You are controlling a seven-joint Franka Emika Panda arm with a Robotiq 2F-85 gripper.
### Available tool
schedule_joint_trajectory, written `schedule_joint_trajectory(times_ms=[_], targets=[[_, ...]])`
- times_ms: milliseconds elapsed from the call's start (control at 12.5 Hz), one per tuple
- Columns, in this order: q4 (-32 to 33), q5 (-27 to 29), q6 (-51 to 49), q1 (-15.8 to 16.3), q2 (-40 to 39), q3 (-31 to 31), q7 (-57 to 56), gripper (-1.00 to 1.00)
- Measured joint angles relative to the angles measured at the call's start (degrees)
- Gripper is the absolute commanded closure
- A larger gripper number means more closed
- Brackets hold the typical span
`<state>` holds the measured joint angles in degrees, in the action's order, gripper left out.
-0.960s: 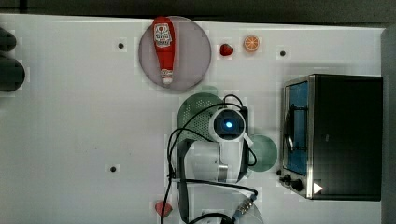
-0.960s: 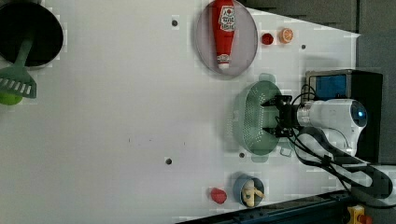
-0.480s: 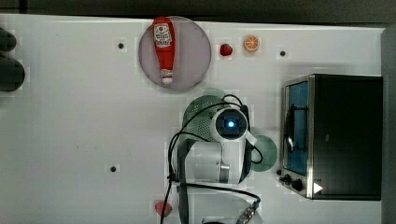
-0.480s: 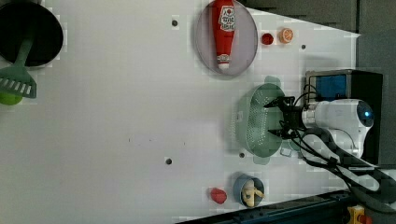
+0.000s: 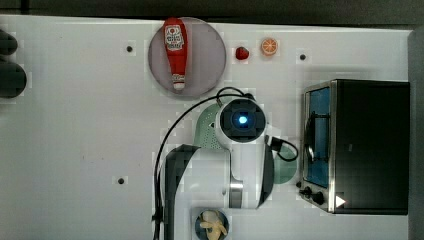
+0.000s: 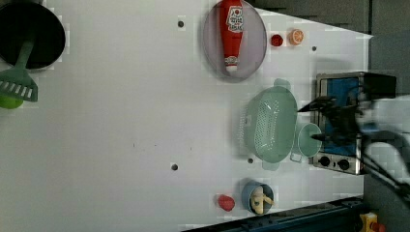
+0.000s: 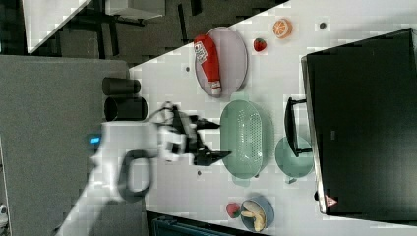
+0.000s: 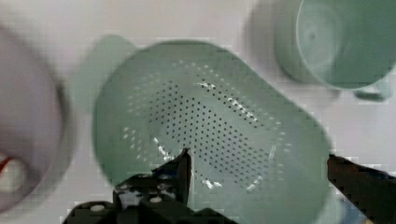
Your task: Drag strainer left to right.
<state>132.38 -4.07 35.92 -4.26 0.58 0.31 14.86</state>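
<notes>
Now open tool [image 7: 210,140] hangs above strainer [image 7: 246,137].

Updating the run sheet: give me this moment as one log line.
gripper: open, holding nothing | strainer: on table beside green mug | arm: raised clear of strainer

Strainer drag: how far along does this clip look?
Looks essentially done: the strainer sits on the table close beside the green mug and near the toaster oven. In hand: nothing; the end effector is open and off the strainer. Left: apparently only clearing the arm away.
</notes>
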Motion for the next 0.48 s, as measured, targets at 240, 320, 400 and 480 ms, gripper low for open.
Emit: schedule_joint_trajectory(times_ms=[240, 320, 400, 480], targets=[[-9.40, 1.11, -14.80, -0.34, 7.57, 0.13, -3.43, -1.00], [-11.86, 4.09, -19.63, -0.26, 9.69, 0.10, -3.63, -1.00], [-14.21, 5.15, -25.14, -0.27, 11.83, 0.17, -4.44, -1.00], [-15.78, 4.36, -28.58, -0.52, 13.94, 0.41, -6.20, -1.00]])
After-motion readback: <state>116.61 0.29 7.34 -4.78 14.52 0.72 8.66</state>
